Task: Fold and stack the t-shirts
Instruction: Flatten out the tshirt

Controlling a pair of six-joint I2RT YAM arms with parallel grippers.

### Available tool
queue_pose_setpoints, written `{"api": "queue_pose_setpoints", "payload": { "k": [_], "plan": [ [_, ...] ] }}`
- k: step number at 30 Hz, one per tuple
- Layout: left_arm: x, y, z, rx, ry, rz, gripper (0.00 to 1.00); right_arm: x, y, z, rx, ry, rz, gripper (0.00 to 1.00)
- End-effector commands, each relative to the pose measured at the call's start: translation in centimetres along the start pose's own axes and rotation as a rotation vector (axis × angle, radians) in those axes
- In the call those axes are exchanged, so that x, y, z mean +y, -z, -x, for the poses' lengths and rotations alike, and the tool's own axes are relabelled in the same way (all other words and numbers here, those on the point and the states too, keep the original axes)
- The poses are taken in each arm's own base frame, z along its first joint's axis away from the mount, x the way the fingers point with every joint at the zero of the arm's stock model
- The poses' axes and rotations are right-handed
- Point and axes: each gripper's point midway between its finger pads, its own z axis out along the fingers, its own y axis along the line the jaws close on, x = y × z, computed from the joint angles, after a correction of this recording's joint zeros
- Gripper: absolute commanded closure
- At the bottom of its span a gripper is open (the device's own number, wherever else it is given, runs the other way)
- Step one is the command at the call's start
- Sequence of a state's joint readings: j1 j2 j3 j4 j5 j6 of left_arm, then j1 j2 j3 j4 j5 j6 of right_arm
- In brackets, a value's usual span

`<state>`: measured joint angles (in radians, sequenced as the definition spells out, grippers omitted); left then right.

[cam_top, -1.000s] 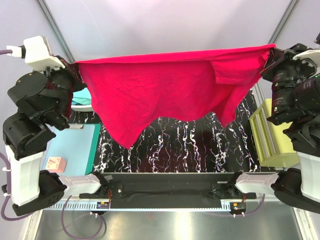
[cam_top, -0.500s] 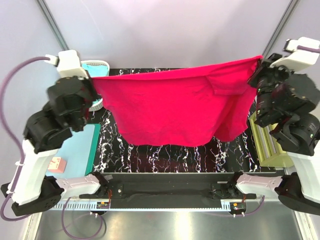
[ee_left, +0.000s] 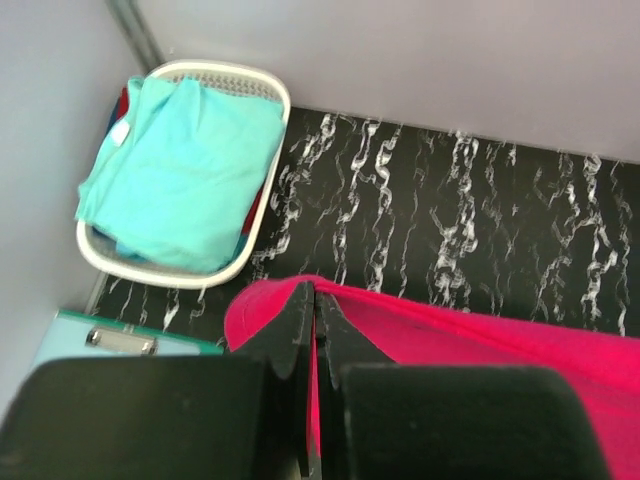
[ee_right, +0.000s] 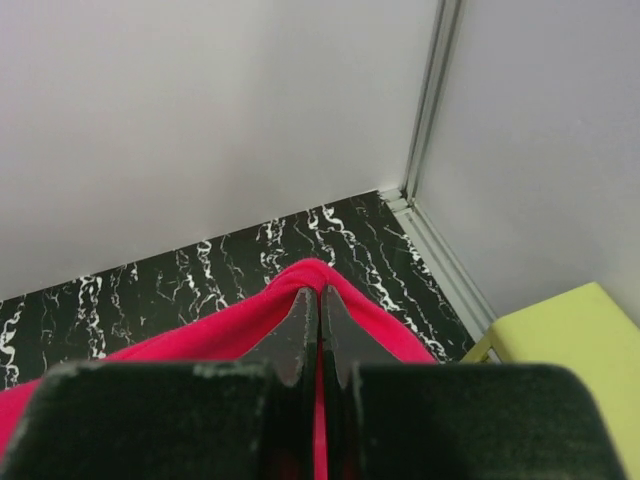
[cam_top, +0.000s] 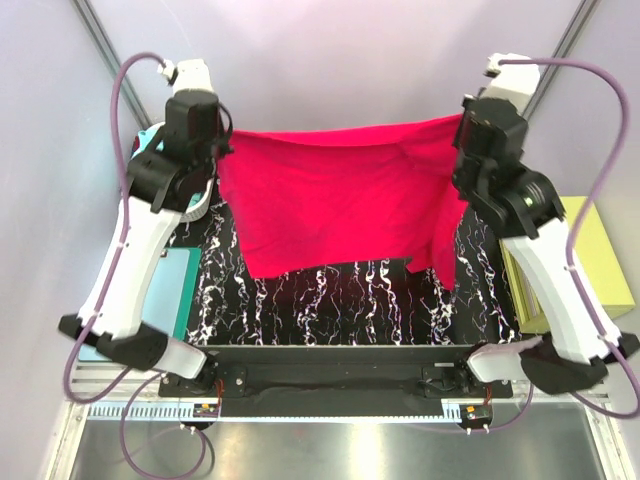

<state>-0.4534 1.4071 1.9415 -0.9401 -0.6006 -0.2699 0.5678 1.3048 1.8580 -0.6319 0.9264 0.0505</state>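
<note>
Crimson-red t-shirt [cam_top: 340, 205] hangs spread in the air over the far half of the black marbled worktop [cam_top: 350, 300], its top edge stretched between the two arms and its lower edge hanging loose, lowest toward the right edge. The left gripper [ee_left: 315, 300] is clamped tight on the shirt's upper left corner, and the right gripper [ee_right: 319, 300] is pinched closed on its upper right corner. The turquoise t-shirt [ee_left: 185, 165] lies bundled in a white basket [ee_left: 268, 88] at the far-left corner, and a yellow-green block [cam_top: 592, 250] sits along the right edge.
</note>
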Motion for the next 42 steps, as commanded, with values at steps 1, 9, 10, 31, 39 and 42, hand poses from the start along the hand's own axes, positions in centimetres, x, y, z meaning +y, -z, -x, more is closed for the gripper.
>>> {"api": "queue_pose_setpoints", "payload": {
  "k": [1,9,10,31,39,42],
  "plan": [
    [-2.0,-2.8,4.6,-0.086,0.075,-0.087,1.0,2.6,-2.4,2.1,-0.043,-0.098,0.033,1.0],
    [-2.2,-10.2,6.8,-0.067,0.231,-0.17,1.0,4.5,-11.3,-0.7,0.085,-0.224,0.019,1.0],
    [-2.2,-12.1,6.2,-0.046,0.248,-0.176,1.0,6.0,-13.2,-2.2,0.124,-0.237,0.047,1.0],
    [-1.5,-4.9,20.2,-0.414,0.471,-0.48,1.0,10.5,-11.8,8.3,-0.12,-0.398,0.295,1.0],
    [-4.5,-15.8,9.8,-0.086,0.44,-0.479,1.0,10.5,-16.7,-1.5,0.097,-0.311,0.168,1.0],
    [-5.6,-19.2,5.6,0.011,0.398,-0.454,1.0,10.5,-18.1,-5.8,0.179,-0.25,0.127,1.0]
  ]
}}
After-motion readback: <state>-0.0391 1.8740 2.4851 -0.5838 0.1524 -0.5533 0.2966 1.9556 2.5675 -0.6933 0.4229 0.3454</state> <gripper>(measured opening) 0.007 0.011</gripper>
